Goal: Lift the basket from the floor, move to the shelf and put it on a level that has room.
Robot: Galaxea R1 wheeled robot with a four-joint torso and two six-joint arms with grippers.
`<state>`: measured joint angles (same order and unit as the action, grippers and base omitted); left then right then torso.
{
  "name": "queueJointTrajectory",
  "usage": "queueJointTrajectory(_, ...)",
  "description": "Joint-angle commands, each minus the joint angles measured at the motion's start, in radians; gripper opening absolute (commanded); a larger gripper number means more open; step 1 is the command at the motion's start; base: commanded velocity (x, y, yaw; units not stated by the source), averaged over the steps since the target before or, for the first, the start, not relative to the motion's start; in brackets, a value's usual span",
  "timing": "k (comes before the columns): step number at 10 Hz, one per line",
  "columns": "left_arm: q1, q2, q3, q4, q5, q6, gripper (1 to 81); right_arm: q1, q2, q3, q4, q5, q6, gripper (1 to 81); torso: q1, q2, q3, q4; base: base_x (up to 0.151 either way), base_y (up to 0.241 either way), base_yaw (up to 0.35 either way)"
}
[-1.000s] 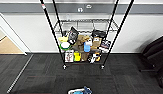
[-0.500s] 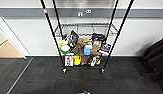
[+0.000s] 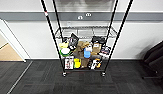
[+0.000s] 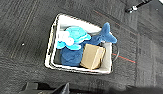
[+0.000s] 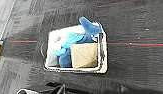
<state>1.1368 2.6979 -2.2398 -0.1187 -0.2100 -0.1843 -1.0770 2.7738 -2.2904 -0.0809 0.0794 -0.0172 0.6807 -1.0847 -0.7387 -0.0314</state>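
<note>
basket (image 4: pixel 50 62) sits on the floor (image 4: pixel 19 32), holding a blue plush toy (image 4: pixel 72 37) and a brown box (image 4: pixel 92 56). beyond it the shelf (image 3: pixel 49 32) stands by the wall, its bare level (image 3: pixel 83 32) above a crammed one. cannot tell whether either gripper is apart or together.

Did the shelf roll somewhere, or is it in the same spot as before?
No. The shelf keeps its place against the grey wall stripe behind it; the whole head view shifted, so the camera moved, not the shelf.
</note>
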Motion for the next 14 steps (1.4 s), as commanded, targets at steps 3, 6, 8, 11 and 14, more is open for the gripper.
queueJointTrajectory(3,-0.032,-0.030,0.006,-0.021,0.044,0.002,81.1,0.091,0.028,-0.032,-0.002,-0.043,0.005,81.1,0.098,-0.154,-0.141,0.000,0.000,0.000,0.000)
queueJointTrajectory(6,-0.021,-0.029,-0.044,-0.038,0.038,0.002,81.1,0.117,0.065,-0.067,-0.008,-0.082,0.003,81.1,0.162,-0.254,-0.231,0.000,0.000,0.000,0.000)
queueJointTrajectory(8,-0.021,-0.010,-0.092,-0.045,0.037,0.000,81.1,0.130,0.081,-0.076,-0.010,-0.087,0.003,81.1,0.207,-0.324,-0.201,0.000,0.000,0.000,0.000)
queueJointTrajectory(11,-0.028,0.011,-0.189,-0.053,0.043,0.000,81.1,0.136,0.083,-0.082,-0.011,-0.102,0.003,81.1,0.259,-0.405,-0.222,0.000,0.000,0.000,0.000)
queueJointTrajectory(14,-0.077,0.017,-0.185,-0.050,0.058,0.000,81.1,0.145,0.085,-0.081,-0.014,-0.115,0.003,81.1,0.323,-0.508,-0.223,0.000,0.000,0.000,0.000)
